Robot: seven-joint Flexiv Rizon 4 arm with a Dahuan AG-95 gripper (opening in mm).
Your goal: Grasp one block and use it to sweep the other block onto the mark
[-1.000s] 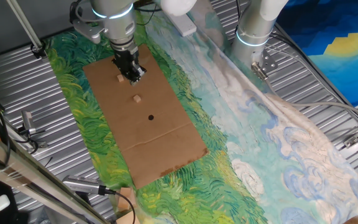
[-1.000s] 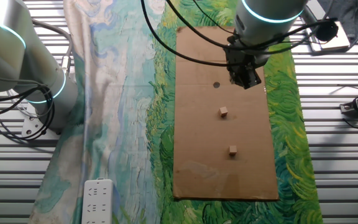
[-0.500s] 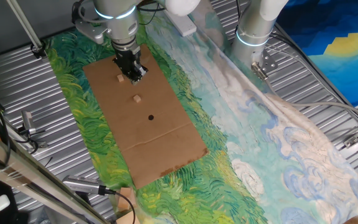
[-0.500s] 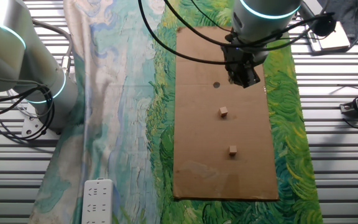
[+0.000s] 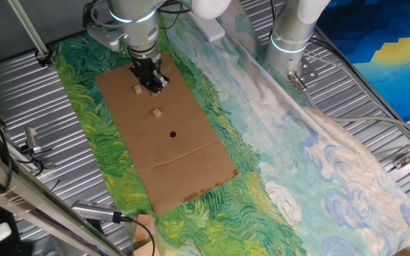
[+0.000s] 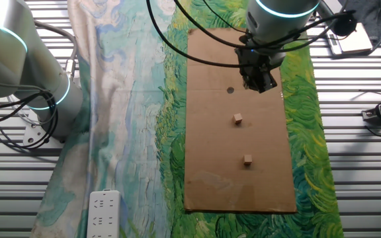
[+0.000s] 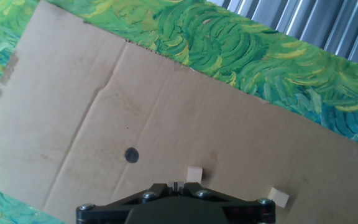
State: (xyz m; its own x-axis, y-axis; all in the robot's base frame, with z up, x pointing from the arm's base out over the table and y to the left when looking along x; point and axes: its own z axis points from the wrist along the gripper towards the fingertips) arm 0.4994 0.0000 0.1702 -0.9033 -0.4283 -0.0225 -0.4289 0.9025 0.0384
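The gripper hangs above the cardboard sheet; its jaws are together. Two tan cubes lie apart on the sheet, roughly along its long axis, with the black mark beyond them. No writing is legible.

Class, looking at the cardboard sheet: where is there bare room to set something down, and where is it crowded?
Bare: the end of the cardboard sheet beyond the outer block, and the end past the black dot. Crowded: the middle strip, where the dot, the nearer block and the claw above them sit close together.
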